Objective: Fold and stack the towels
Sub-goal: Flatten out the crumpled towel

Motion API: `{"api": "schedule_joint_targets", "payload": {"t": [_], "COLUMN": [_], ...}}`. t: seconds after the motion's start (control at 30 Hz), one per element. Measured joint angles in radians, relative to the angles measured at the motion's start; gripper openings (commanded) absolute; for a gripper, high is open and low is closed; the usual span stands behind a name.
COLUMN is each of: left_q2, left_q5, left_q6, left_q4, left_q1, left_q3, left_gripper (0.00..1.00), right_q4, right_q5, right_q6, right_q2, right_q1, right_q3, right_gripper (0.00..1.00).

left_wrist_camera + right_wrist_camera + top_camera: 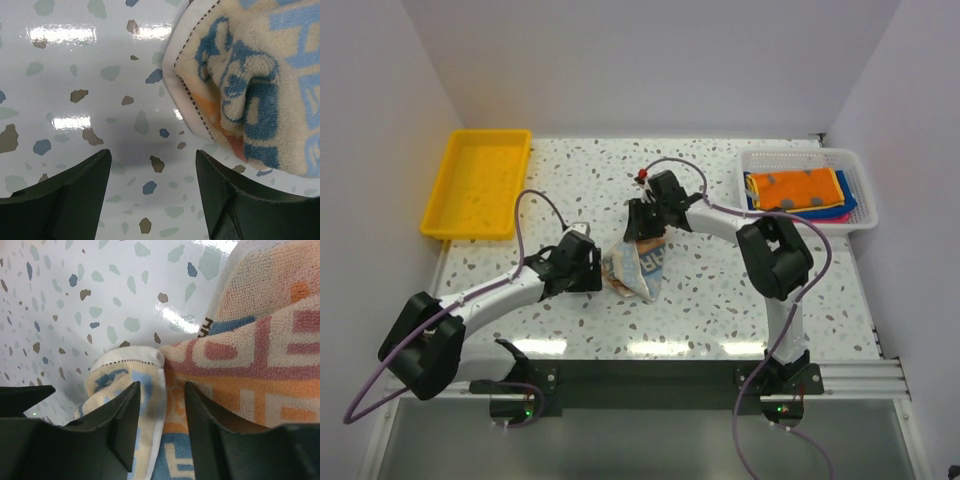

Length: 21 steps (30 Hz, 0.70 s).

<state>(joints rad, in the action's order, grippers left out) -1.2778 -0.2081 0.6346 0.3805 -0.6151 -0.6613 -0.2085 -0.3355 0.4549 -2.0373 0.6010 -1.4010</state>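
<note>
Top external shows one printed towel [638, 268] loose, three towels [795, 188] in basket [790, 153].

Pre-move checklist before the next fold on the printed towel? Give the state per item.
1. Left gripper open, nothing between its fingers: ok.
2. Left gripper lined up on the printed towel: not ok, the cloth lies beyond the gap, off to one side.
3. Right gripper straddling a fold of the towel: ok.
4. Right gripper pinching firmly: not yet.
5. Towel lying flat: not ok, it is bunched.
6. Other towels out of the way in the white basket: ok.
</note>
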Motion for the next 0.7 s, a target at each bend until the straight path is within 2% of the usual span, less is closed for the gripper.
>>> {"api": "schedule_joint_targets", "payload": {"t": [0.17, 0.2, 0.27, 0.5, 0.7], "left_q2": [0.000, 0.000, 0.001, 0.036, 0.081], "left_q5": [0.012, 0.014, 0.015, 0.000, -0.056], "left_q6": [0.001, 0.000, 0.000, -0.003, -0.032], "left_q4": [-0.014, -0.019, -0.026, -0.003, 0.050], "left_q1": [0.000, 0.000, 0.000, 0.002, 0.020], "left_q3": [0.029, 0.030, 0.030, 0.021, -0.074], "left_gripper": [0.73, 0.73, 0.73, 0.73, 0.73], "right_q4": [-0.003, -0.005, -0.009, -0.088, -0.198], "right_q5": [-0.027, -0.032, -0.045, -0.072, -0.146], "right_q6": [0.003, 0.000, -0.010, -0.101, -0.215], "right_q2": [-0.006, -0.006, -0.006, 0.059, 0.377], "right_q1": [0.000, 0.000, 0.000, 0.000, 0.002], "right_q3": [-0.015, -0.023, -0.039, -0.027, 0.195], "right_gripper": [0.23, 0.12, 0.01, 0.00, 0.00]}}
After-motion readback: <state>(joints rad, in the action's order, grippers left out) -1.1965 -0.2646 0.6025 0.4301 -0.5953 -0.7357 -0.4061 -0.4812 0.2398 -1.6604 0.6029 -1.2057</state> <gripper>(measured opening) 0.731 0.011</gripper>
